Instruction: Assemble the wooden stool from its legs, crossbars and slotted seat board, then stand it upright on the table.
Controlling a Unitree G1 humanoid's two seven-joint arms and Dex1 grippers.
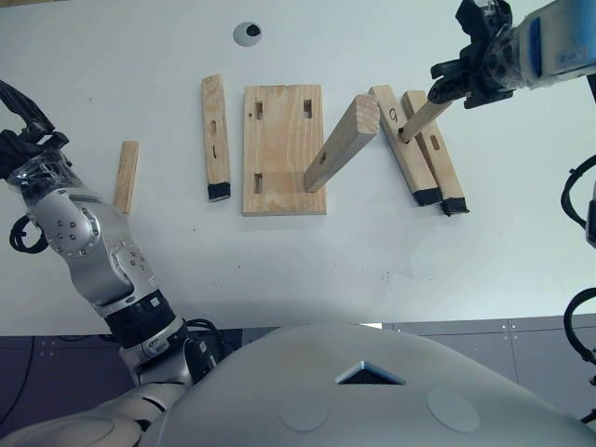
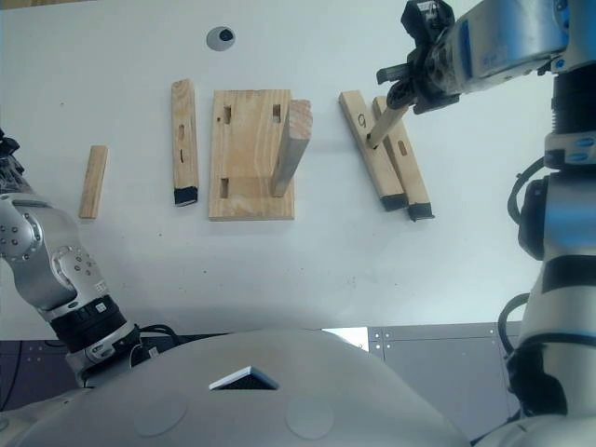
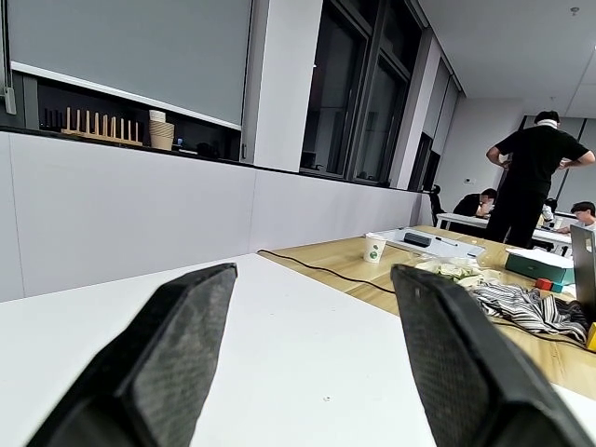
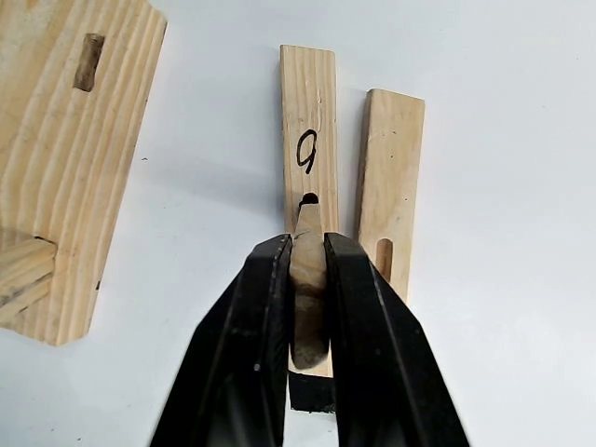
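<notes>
Between the jaws of the right gripper [image 4: 307, 256]: a short pale wooden crossbar [image 4: 308, 279], clamped tight at its near end and held tilted. Its far end sits at the small dark slot of a pale wooden leg with a black pen mark [image 4: 309, 102], which lies flat on the white table [image 1: 372, 261] directly under the gripper; can't tell how deep it's seated. Just beside that leg, on the gripper's right, a second slotted wooden leg [image 4: 391, 158] lies flat. Both have black-capped feet pointing back toward the robot. Well apart to the gripper's left: a rectangular slotted wooden seat board [image 1: 279, 140], lying flat, with a third wooden leg [image 1: 343, 142] standing up from the side nearest the gripper. Past the board's far side from this gripper, a fourth wooden leg with a black foot [image 1: 216, 138] lies flat, just beside the board, not touching. The left gripper [image 3: 314, 279] sits at the table's left side, jaws partly open with nothing between them. A second short wooden crossbar [image 1: 126, 175] lies flat near it, on the side toward the board. A small grey round disc [image 1: 248, 33] lies beyond the board, well away from both grippers.
</notes>
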